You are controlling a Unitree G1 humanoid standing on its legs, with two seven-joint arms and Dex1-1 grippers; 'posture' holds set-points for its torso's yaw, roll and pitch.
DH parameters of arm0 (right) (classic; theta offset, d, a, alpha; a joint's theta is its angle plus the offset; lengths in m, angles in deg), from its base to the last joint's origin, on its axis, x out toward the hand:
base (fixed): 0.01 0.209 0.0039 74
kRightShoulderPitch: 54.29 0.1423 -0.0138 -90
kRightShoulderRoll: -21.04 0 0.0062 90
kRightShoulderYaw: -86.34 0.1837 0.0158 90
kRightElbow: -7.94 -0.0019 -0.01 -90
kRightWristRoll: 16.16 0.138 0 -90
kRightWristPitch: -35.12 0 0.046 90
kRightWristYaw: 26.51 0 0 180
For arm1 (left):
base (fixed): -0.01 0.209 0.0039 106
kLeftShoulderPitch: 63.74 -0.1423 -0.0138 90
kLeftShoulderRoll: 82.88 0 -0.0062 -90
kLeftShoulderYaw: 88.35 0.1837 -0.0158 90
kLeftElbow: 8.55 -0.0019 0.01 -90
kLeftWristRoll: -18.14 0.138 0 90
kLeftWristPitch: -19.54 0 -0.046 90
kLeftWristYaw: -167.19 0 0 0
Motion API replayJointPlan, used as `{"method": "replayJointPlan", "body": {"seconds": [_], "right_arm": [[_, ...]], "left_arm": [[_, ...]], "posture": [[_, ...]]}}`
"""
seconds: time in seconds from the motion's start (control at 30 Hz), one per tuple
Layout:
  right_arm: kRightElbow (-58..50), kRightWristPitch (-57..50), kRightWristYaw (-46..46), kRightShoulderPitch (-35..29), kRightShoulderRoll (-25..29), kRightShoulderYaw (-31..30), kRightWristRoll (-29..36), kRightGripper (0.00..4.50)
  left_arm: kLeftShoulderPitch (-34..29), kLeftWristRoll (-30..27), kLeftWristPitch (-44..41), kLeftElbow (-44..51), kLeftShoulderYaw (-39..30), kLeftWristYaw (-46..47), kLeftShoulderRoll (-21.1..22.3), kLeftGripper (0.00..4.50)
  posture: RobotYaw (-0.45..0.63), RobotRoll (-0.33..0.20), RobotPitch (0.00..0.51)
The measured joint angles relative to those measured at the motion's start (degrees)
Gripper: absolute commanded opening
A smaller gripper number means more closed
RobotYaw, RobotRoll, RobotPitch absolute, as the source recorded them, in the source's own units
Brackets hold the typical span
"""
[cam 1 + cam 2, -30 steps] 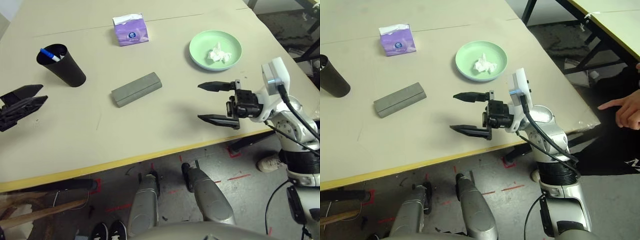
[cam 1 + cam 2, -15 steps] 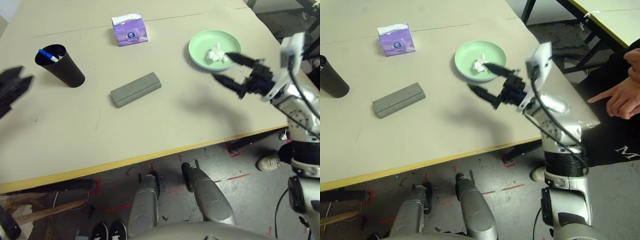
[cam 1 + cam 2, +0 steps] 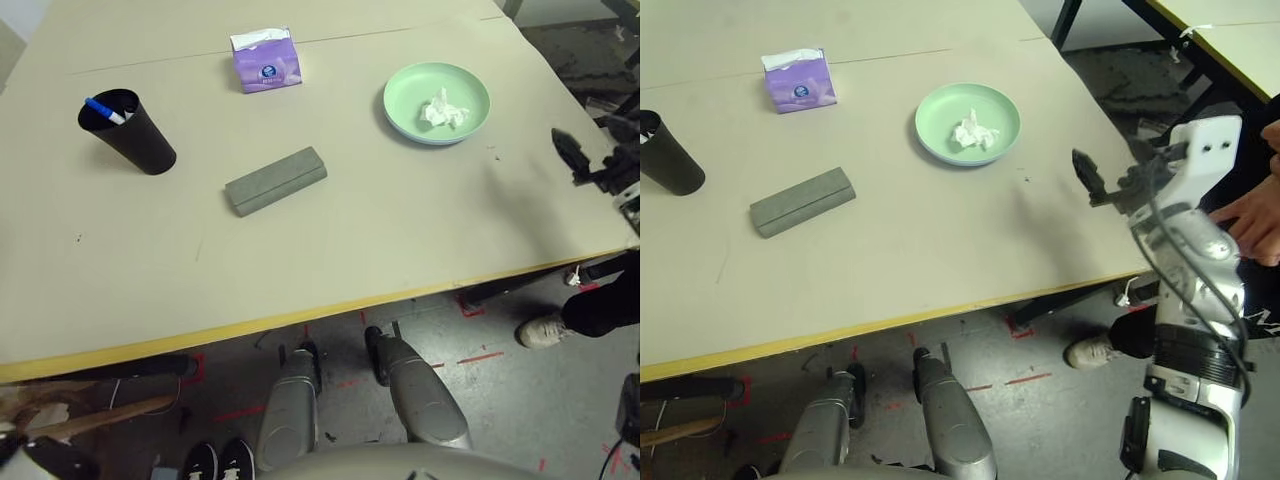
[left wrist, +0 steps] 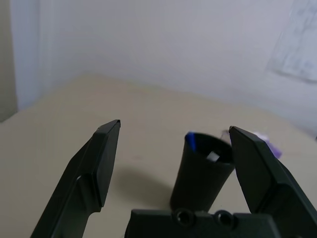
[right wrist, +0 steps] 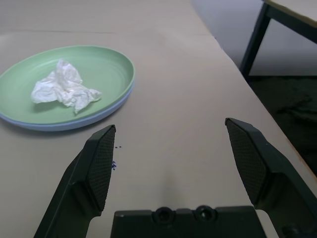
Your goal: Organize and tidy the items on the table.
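Right gripper (image 5: 168, 148) and left gripper (image 4: 173, 153): fingers spread wide, empty. Green plate (image 3: 437, 103) with crumpled tissue (image 3: 442, 109) upper right; grey glasses case (image 3: 276, 181) centre; black cup (image 3: 127, 131) upper left; purple tissue box (image 3: 266, 60) top centre.

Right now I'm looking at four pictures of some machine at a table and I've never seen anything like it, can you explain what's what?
It is a humanoid robot with two arms. Two pictures look down from its head; the other two look along each wrist's fingers. On the table stand a black cup with a blue-capped marker, a purple tissue box, a grey glasses case, and a green plate on a pale blue one, holding a crumpled tissue. The left gripper and right gripper are open and hold nothing.
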Motion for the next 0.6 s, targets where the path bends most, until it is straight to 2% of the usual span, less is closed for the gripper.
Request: {"method": "replayJointPlan", "body": {"seconds": [0.2,0.6], "right_arm": [[0.86,1.75,1.16,-1.29,-3.37,-0.49,0.00,4.50],[0.85,3.02,1.41,-1.61,-3.35,-0.69,-0.15,4.50]], "left_arm": [[0.00,3.39,4.68,-0.01,5.28,4.21,-3.35,4.46],[-11.64,9.41,7.05,5.07,7.68,10.31,-5.15,4.46]], "posture": [[-0.18,0.000,0.302],[-0.17,0.000,0.313]]}}
